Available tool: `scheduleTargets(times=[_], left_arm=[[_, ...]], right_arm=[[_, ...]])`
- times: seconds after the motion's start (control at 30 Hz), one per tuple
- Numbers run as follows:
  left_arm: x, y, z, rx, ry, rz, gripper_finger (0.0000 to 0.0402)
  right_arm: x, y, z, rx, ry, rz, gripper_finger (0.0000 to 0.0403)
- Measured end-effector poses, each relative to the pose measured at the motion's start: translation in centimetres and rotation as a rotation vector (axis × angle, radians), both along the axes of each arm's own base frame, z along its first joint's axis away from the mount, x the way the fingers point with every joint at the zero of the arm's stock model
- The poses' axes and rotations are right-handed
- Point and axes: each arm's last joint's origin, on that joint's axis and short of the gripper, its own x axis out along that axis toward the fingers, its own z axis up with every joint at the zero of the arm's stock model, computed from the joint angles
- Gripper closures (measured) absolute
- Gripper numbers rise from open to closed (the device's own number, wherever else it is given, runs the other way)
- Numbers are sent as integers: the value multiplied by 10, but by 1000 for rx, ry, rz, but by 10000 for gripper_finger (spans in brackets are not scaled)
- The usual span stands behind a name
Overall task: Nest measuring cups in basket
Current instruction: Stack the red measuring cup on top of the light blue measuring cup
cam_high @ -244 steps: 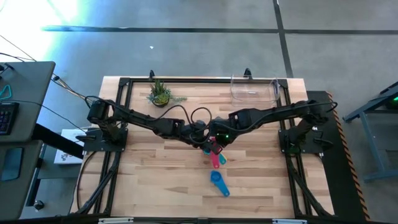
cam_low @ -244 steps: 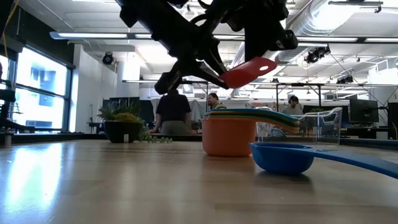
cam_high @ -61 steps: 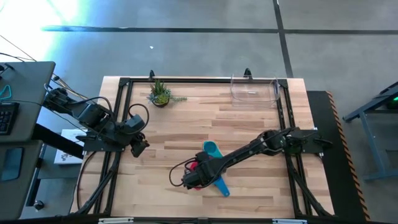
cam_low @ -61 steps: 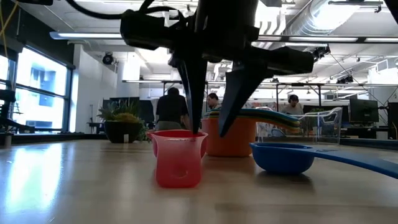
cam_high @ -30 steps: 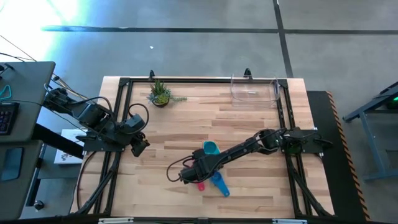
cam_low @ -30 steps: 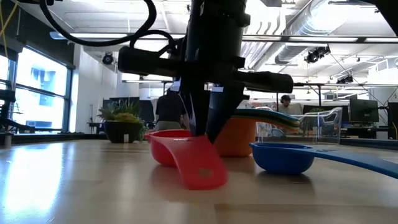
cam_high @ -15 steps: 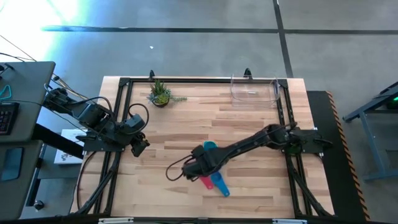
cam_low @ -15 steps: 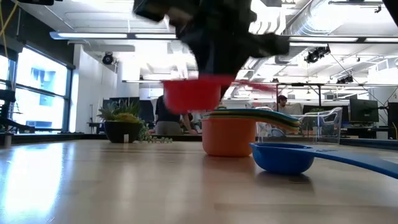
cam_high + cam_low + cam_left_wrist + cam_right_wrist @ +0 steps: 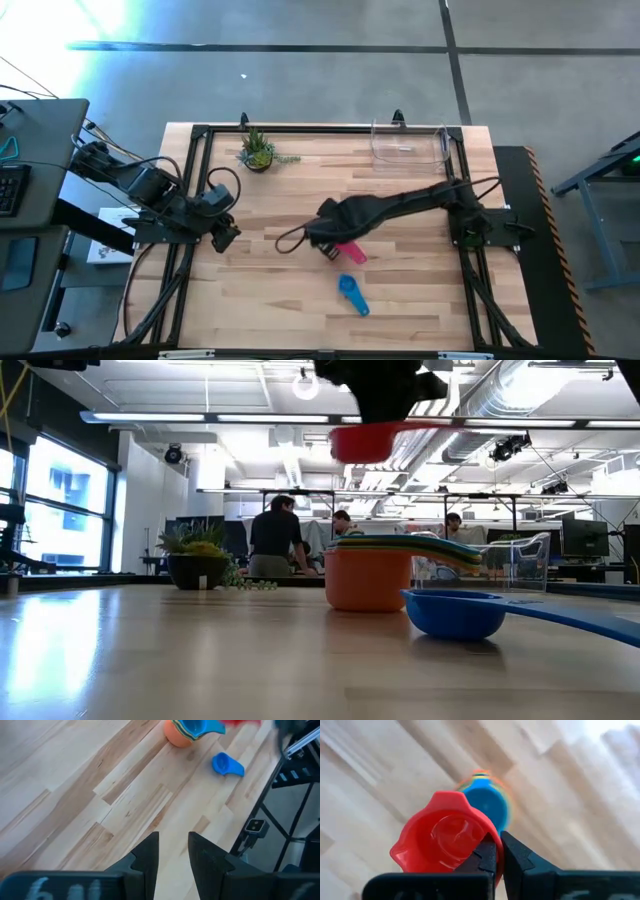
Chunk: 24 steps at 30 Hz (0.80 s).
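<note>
The room behind my table is a big open workshop with ceiling ducts, strip lights and tall windows on the left, and three people stand among benches far beyond the table's far edge. My work surface is a pale butcher-block table framed by black rails. At its far right corner sits the clear basket, with no cups in it that I can see, and at the far left the small potted plant. My right arm reaches from the right side across to the middle of the table, where my right gripper hangs raised above the stack, its fingers clamped on the rim of the red measuring cup, which I carry open side up, clear of the wood. Directly below it is the nested stack of measuring cups, an orange one outermost with a blue one innermost, handles fanned to the right in the low view. Near and to the right of the stack, the lone blue measuring cup rests on the table by itself. My left arm waits folded at the left edge, and my left gripper has its fingers slightly apart, holding nothing.
</note>
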Motion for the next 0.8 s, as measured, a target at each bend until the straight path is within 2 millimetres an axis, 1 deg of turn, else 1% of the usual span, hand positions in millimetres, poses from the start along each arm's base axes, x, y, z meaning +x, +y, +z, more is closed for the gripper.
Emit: scheduleTargets(times=[0.13, 0.27, 0.37, 0.43, 0.63, 0.7, 0.8], left_arm=[[0, 0, -7, 9, 22, 2, 307], [1, 0, -12, 11, 38, 6, 307], [1, 0, -12, -2, 39, 24, 307], [1, -1, -12, -8, 34, 30, 307], [1, -1, -12, -44, 37, 83, 307], [1, -1, -12, -51, 38, 94, 307], [1, -1, -12, -59, 38, 105, 307]], right_arm=[[-13, -14, 22, -41, 16, 87, 402], [-27, -27, 39, -101, 37, 106, 402], [-34, -35, 52, -119, 9, 143, 402], [-36, -40, 57, -138, 6, 158, 402], [-36, -59, 60, -167, 29, 209, 402], [-35, -65, 52, -163, 54, 227, 402], [-39, -73, 33, -134, 123, 227, 402]])
